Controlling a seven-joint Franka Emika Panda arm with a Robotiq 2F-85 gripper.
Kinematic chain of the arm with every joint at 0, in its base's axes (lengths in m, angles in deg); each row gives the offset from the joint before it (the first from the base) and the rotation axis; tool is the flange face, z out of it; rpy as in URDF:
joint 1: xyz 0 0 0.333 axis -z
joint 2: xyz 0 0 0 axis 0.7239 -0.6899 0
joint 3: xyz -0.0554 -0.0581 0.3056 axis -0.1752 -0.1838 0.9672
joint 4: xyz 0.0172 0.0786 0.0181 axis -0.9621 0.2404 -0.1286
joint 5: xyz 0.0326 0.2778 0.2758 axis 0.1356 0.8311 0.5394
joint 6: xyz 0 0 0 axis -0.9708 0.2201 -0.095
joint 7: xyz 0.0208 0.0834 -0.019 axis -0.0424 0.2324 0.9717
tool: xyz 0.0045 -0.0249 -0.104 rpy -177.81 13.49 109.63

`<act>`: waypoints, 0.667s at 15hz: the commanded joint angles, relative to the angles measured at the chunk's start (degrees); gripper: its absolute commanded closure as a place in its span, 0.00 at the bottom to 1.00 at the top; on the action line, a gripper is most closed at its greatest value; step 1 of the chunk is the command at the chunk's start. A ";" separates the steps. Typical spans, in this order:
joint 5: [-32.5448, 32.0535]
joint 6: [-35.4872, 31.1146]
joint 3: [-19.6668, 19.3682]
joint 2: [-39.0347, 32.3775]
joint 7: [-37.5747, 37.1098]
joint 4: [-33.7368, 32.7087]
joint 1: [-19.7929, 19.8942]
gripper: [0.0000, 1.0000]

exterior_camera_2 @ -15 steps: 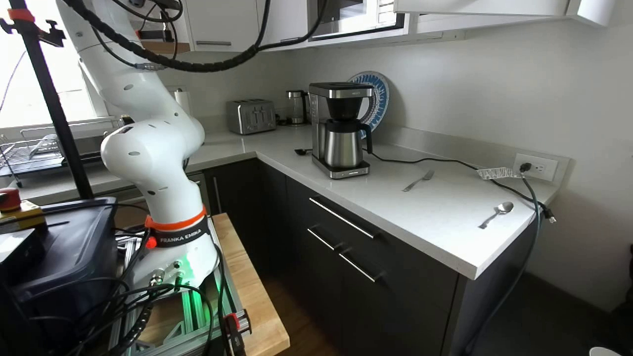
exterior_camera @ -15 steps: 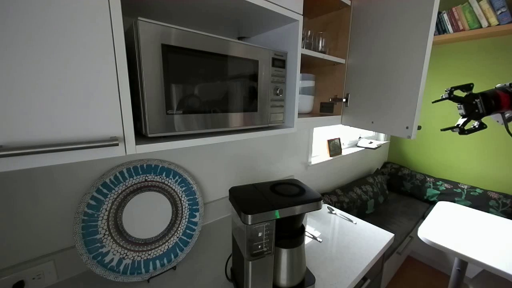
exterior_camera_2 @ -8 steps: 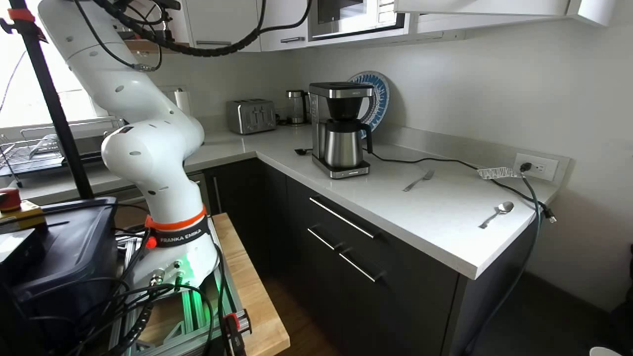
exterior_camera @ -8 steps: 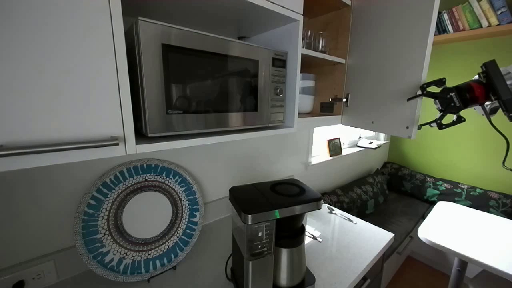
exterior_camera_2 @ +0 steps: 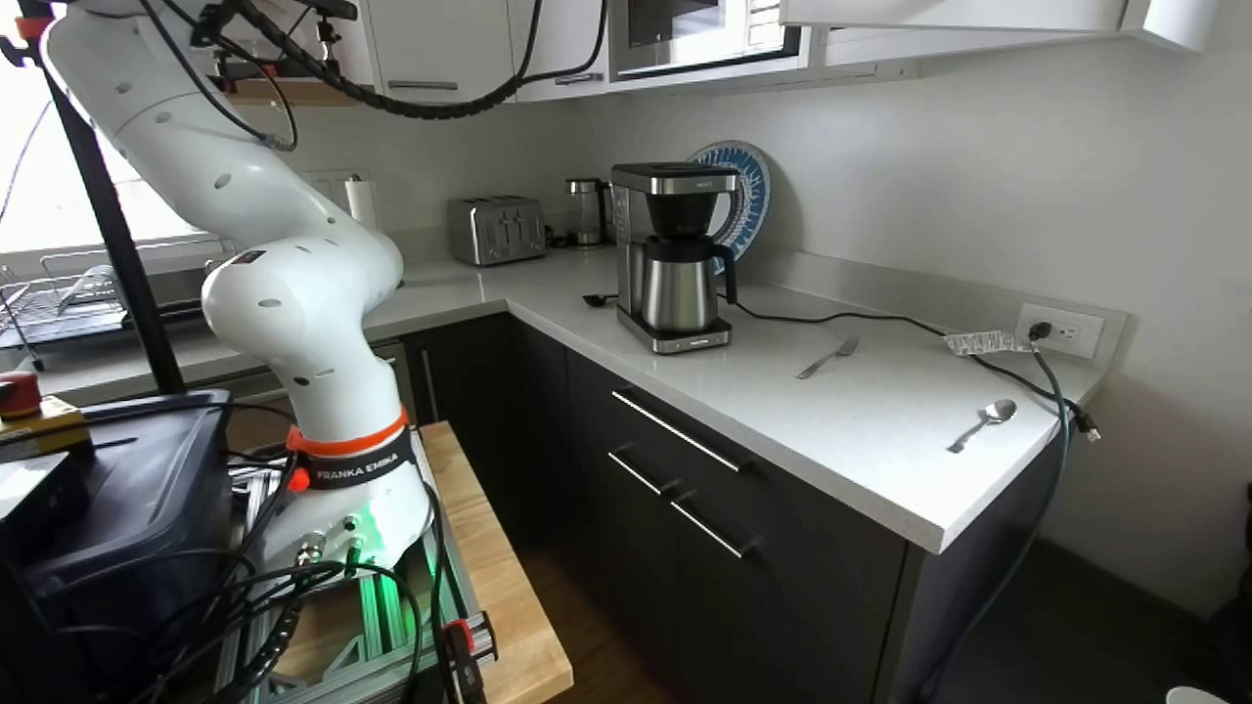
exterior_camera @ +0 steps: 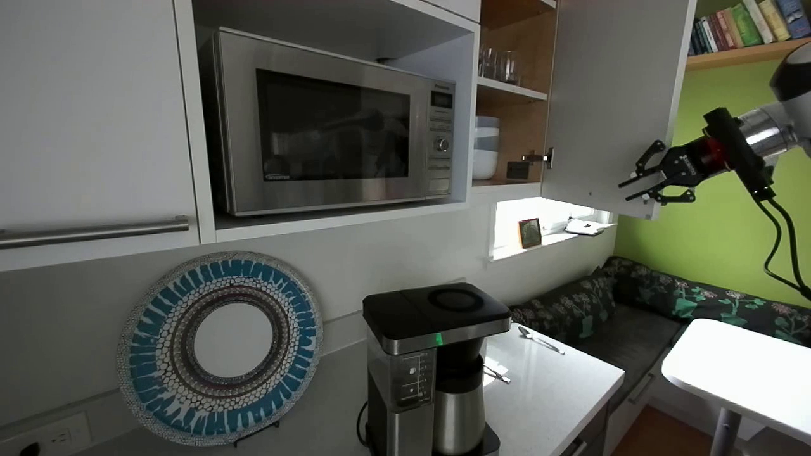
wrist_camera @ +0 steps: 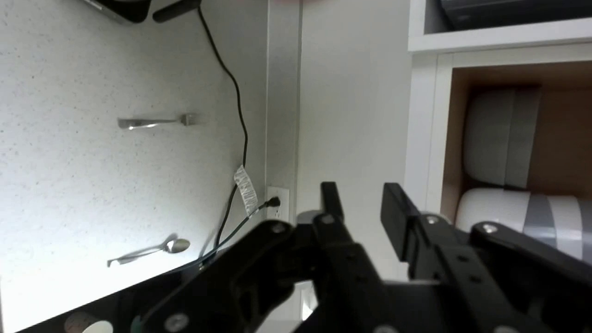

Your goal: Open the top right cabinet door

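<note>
- Wrist view: the gripper is standing partly parted, its two fingers leaving a narrow gap and grasping nothing.
- Taking the microwave as landmark, the gripper is hanging off its control-panel side, past the shelved cabinet. Its fingertips are overlapping the lower free corner of the top right cabinet door in an exterior view; whether they are touching it, I cannot tell.
- That door is standing wide open, across the cabinet from the microwave, presenting its inner face; its handle is not showing.
- Step in hand, as I judge it: the opening is looking finished or nearly so. Next, the job is calling for a light outward press on the inner face if more swing is wanted, otherwise a careful retreat without catching the free edge and dragging the door back.
- Glasses and a pale container are sitting inside the cabinet, beside the microwave; a coffee maker is standing below it.
- Arm, nearer the camera than the microwave, is carrying "FRANKA EMIKA" at its base.
- Microwave lettering is probably reading "Panasonic"; the cable tag, lower than the microwave, is staying unreadable.
</note>
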 commanded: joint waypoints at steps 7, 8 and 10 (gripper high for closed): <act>-21.05 -10.50 0.80 5.01 -11.41 5.50 -1.40 1.00; -22.06 -12.24 0.35 5.02 -11.05 6.07 -2.00 1.00; -23.05 -15.48 -0.18 4.88 -10.65 7.21 -2.78 1.00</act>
